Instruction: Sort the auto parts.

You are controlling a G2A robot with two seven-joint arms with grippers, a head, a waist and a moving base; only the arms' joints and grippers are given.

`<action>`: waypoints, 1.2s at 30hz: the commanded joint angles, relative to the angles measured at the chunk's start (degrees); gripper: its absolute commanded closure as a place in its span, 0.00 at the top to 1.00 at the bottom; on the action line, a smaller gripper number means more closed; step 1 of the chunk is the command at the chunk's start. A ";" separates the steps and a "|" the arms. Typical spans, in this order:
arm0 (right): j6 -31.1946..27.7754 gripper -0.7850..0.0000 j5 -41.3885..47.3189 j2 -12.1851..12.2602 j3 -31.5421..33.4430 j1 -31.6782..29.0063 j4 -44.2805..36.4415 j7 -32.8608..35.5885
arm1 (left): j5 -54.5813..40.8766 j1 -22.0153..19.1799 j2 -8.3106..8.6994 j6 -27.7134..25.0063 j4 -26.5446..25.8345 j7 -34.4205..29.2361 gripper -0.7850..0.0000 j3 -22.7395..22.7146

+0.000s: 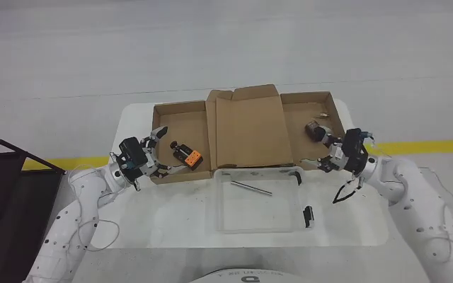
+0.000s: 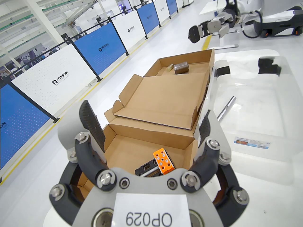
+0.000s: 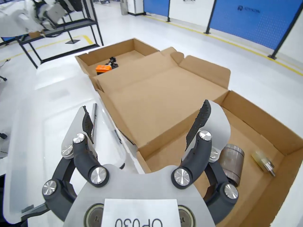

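An orange-and-black part [image 1: 187,154] lies in the left compartment of an open cardboard box [image 1: 177,107]. My left gripper [image 1: 164,151] hangs open just beside that compartment's outer wall, and the part [image 2: 163,160] sits below and ahead of its fingers. In the right compartment lie a metal cylinder [image 1: 315,129] and a small pale fitting [image 3: 264,161]. My right gripper [image 1: 318,152] is open at that compartment's near edge, with the cylinder [image 3: 233,164] close beside one finger. A thin metal rod [image 1: 250,187] lies in the clear tray [image 1: 218,212].
The box's wide flap [image 1: 251,127] lies flat between the two compartments. A small black part [image 1: 308,216] rests on the white table just right of the tray. The table's left and front areas are bare.
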 commanded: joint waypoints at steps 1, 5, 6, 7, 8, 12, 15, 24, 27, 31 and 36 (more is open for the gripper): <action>0.13 1.00 -3.25 0.41 0.30 -2.08 -2.09 -7.23 | 0.00 0.00 0.00 0.00 0.01 0.00 1.00 0.00; 0.13 1.00 -11.06 1.75 1.61 -5.69 -2.57 -20.63 | 6.69 0.25 0.26 0.35 -5.20 -2.17 1.00 1.25; 0.13 1.00 -12.57 2.14 1.83 -6.35 -2.16 -23.67 | 9.86 0.45 0.45 -1.33 -7.40 -2.28 1.00 2.22; 0.13 1.00 -13.95 2.53 1.93 -6.82 -1.68 -26.51 | 11.70 0.60 0.61 -2.91 -8.75 -1.76 1.00 2.98; 0.13 1.00 -14.94 2.92 1.87 -7.11 -0.95 -29.39 | 13.60 0.50 0.78 -5.13 -10.04 -1.19 1.00 3.96; 0.13 1.00 -15.79 3.31 1.50 -7.26 -0.04 -31.82 | 16.00 -0.88 1.16 -10.34 -11.84 2.80 1.00 6.45; 0.13 1.00 -15.79 3.31 1.50 -7.26 -0.04 -31.82 | 16.00 -0.88 1.16 -10.34 -11.84 2.80 1.00 6.45; 0.13 1.00 -15.79 3.31 1.50 -7.26 -0.04 -31.82 | 17.82 -0.70 1.34 -11.86 -15.98 1.87 1.00 7.74; 0.13 1.00 -15.79 3.31 1.50 -7.26 -0.04 -31.82 | 22.04 -0.72 1.66 -12.77 -21.70 -2.03 1.00 8.79; 0.13 1.00 -15.79 3.31 1.50 -7.26 -0.04 -31.82 | 22.63 -2.76 1.72 -14.02 -23.91 -5.45 1.00 13.31; 0.13 1.00 -15.79 3.31 1.50 -7.26 -0.04 -31.82 | 16.12 -11.13 0.40 -14.02 -18.10 -16.23 1.00 24.12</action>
